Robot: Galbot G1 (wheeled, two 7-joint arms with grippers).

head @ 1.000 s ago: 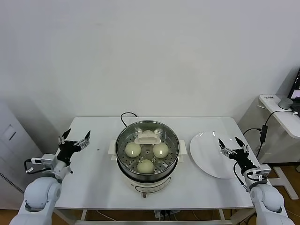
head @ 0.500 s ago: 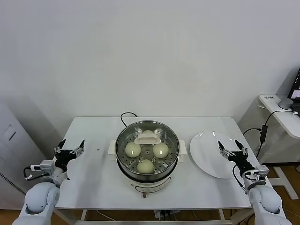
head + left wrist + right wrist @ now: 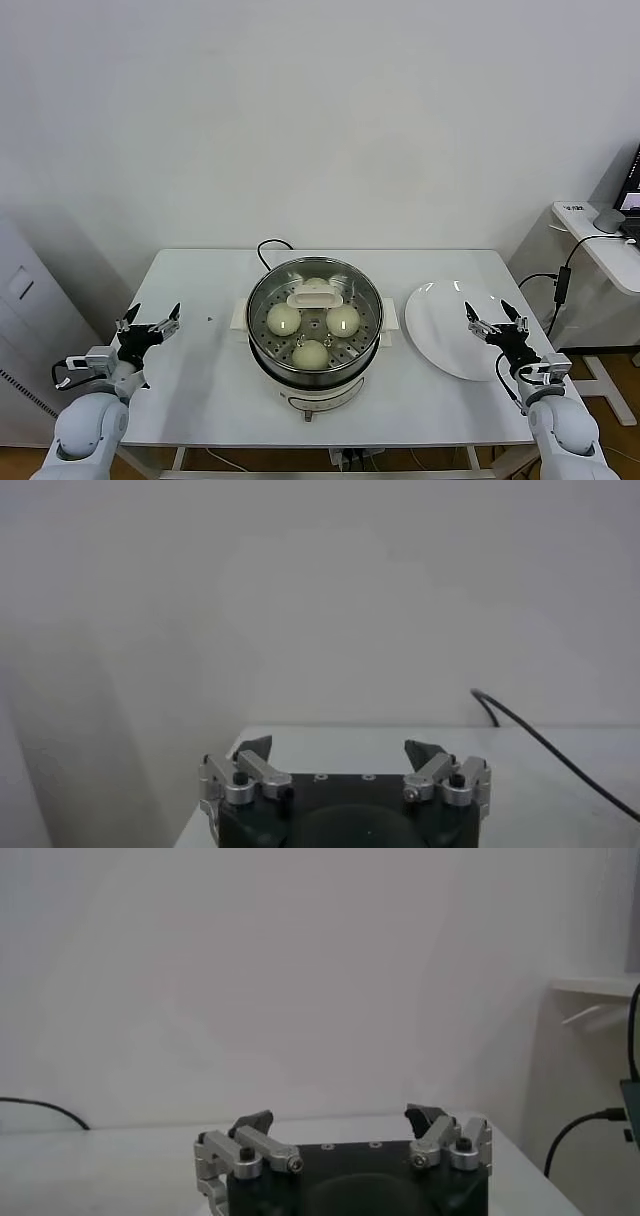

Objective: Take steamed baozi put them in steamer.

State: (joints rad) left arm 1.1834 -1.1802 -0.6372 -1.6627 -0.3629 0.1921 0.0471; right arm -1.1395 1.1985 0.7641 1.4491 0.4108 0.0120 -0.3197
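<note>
Retreating toward the near corners of the table (image 3: 200,400), both arms have pulled back from the work area over the last second. The left gripper (image 3: 147,325) has dropped from over the left part of the table to the near-left table edge; its fingers stand spread wide, holding nothing. The right gripper (image 3: 495,319) has eased slightly nearer the robot and hangs over the right part of the plate (image 3: 440,320), jaws likewise released and empty.

Four buns (image 3: 311,353) rest on the perforated tray inside the steamer (image 3: 262,290), which sits at the table centre: two side by side, one nearer the robot, one at the far side. The white handle of the steamer's glass lid is above the tray; the fourth bun sits partly behind it. The plate carries no bun.

Judgement: with the plate bare, both grippers empty and both arms withdrawing, the loading step appears complete or nearly so. No bun remains visible outside the steamer.
</note>
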